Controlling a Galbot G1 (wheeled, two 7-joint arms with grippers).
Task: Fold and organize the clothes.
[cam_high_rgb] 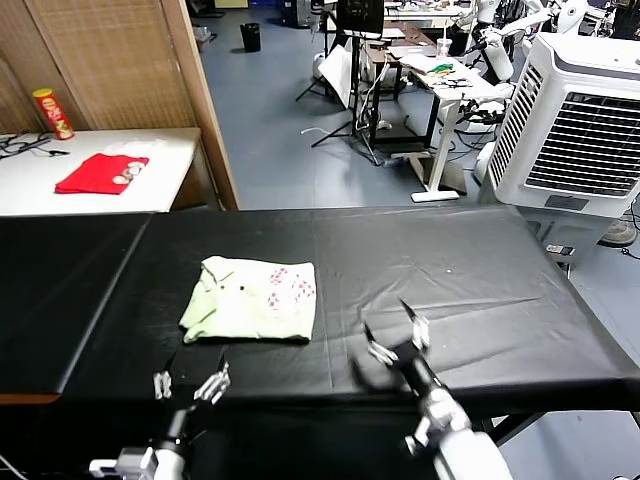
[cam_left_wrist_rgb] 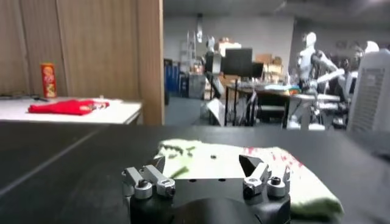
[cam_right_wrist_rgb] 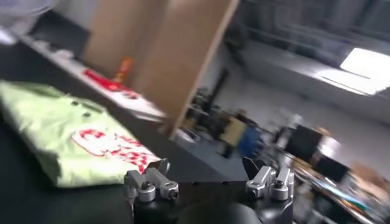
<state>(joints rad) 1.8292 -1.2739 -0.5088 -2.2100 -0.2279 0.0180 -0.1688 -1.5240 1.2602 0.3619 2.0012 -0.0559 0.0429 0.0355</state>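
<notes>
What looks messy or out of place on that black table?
Little stands out. The pale green folded T-shirt lies flat on the black table, its left edge slightly rumpled. Both grippers, left and right, hang open and empty nearby.

The head view looks forward and down from above the near edge of the black counter (cam_high_rgb: pixel 460 300), taking in most of its top, the white side table (cam_high_rgb: pixel 30 190) past its far left corner, and the workshop floor beyond.

The left wrist view sits low just behind the left end effector (cam_left_wrist_rgb: pixel 206 181), near the counter's surface, facing level toward the far edge.

The right wrist view rides just behind the right end effector (cam_right_wrist_rgb: pixel 207 178), tilted, looking across the counter toward the far left.

All three share the folded green shirt (cam_high_rgb: pixel 255 300) (cam_left_wrist_rgb: pixel 244 161) (cam_right_wrist_rgb: pixel 67 137) and the red garment (cam_high_rgb: pixel 102 172) (cam_left_wrist_rgb: pixel 64 106) (cam_right_wrist_rgb: pixel 106 82).
</notes>
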